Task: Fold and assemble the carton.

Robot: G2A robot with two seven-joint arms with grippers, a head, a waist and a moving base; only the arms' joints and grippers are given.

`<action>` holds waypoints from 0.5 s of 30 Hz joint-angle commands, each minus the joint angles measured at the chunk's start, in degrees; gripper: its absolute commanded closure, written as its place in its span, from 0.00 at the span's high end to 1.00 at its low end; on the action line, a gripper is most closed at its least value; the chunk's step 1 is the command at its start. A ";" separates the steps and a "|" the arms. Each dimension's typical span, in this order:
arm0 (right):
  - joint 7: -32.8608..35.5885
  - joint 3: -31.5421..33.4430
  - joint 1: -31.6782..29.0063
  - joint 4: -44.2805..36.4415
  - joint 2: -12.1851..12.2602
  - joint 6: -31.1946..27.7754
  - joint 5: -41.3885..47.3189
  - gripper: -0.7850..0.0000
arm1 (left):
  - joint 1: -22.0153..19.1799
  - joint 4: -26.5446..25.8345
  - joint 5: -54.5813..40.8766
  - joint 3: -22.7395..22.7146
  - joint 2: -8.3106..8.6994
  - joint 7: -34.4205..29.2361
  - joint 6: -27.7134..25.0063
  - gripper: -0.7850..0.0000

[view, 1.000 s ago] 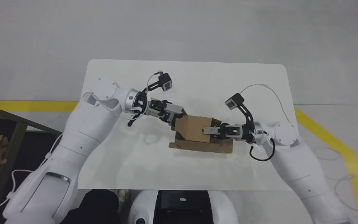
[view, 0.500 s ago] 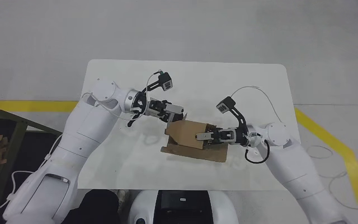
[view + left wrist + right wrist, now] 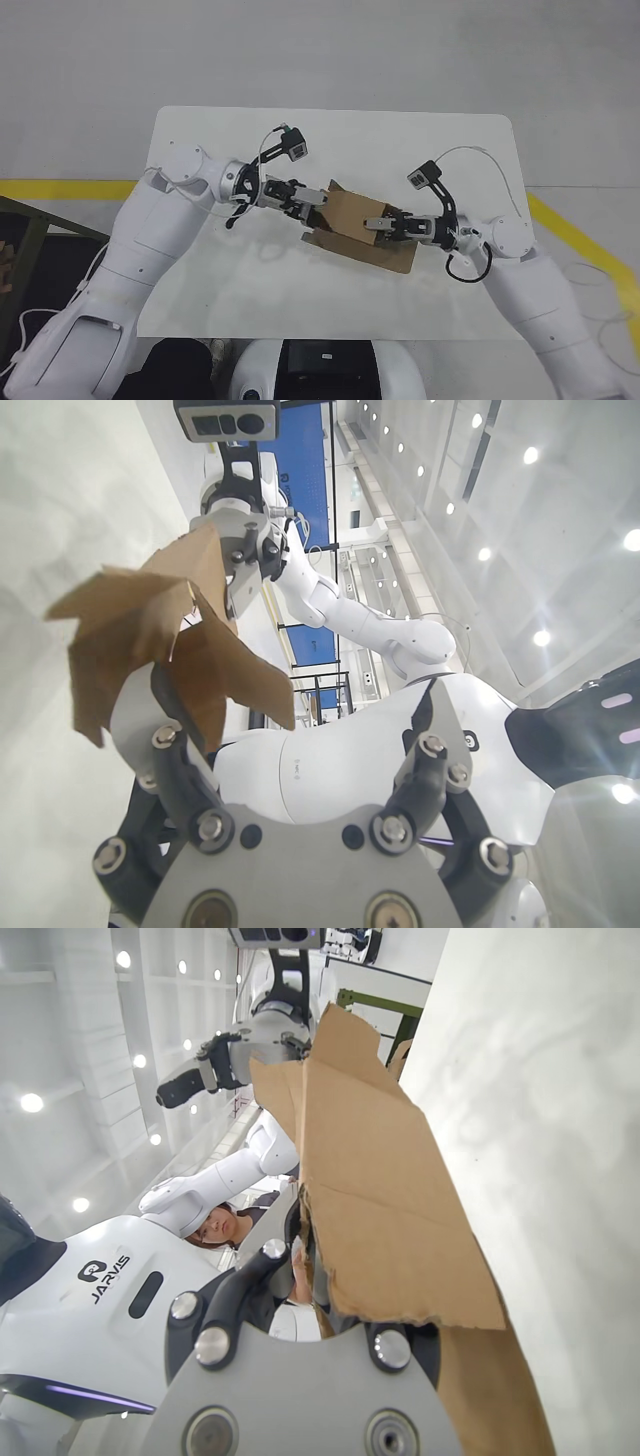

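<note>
Within the right jaws, carton [image 3: 347, 220] edge; left jaws alongside.

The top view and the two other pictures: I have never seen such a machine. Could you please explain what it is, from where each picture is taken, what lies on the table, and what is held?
It is a white robot with two arms, and each arm ends in a claw. The top view comes from a camera above the arms and looks down on a white table. The other two pictures come from cameras on the wrists. Each looks along its own claw and sees the other arm farther off.

Held above the table, between the claws, is a brown cardboard carton. It is only partly folded, with flaps sticking out. The right claw appears closed on one wall of the carton. The left claw is open at the carton's other end: one finger lies against a flap and the other stands well apart.
</note>
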 commanded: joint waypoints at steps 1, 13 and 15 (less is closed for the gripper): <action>-0.82 0.60 -0.20 -0.07 0.10 0.07 -0.61 0.00 | 0.22 -0.63 -0.10 0.34 -0.09 -0.17 0.24 1.00; -5.10 3.45 -1.64 -0.97 0.45 0.57 -2.67 0.00 | -0.04 -1.76 -1.10 3.02 -1.16 -0.50 0.54 1.00; -5.49 3.81 -1.75 -1.10 0.48 0.58 -2.78 0.00 | -0.09 -1.66 -1.22 3.36 -1.32 -0.50 0.54 1.00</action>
